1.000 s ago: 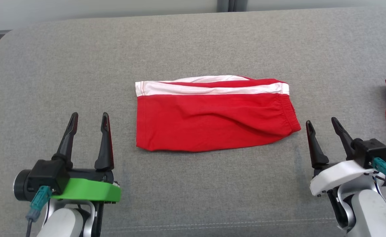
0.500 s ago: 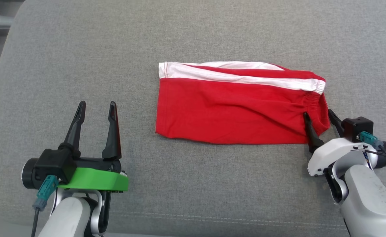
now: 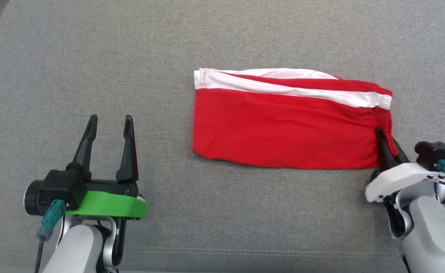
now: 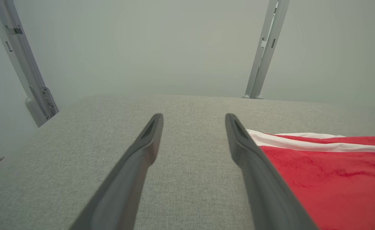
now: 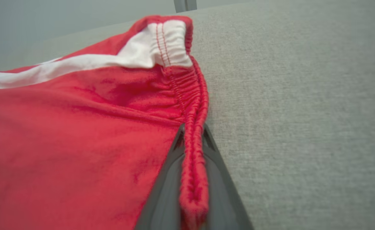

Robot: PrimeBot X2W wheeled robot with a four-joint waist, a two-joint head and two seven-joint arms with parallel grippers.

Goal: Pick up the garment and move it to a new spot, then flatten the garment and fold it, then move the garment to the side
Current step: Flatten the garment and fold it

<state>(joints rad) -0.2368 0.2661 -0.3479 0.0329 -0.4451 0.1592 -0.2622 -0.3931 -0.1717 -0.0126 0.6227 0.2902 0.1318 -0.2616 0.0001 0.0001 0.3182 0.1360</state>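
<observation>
One red garment [image 3: 283,129] with a white stripe lies flat on the grey cushion [image 3: 93,57]. The right gripper [image 3: 385,138] is pinched tight on the stretchy waistband [image 5: 190,95] at the garment's near right corner, one finger on each side of the cloth. The left gripper [image 3: 110,118] hangs well off to the garment's left, near its front edge, with its two fingers spread wide apart.
</observation>
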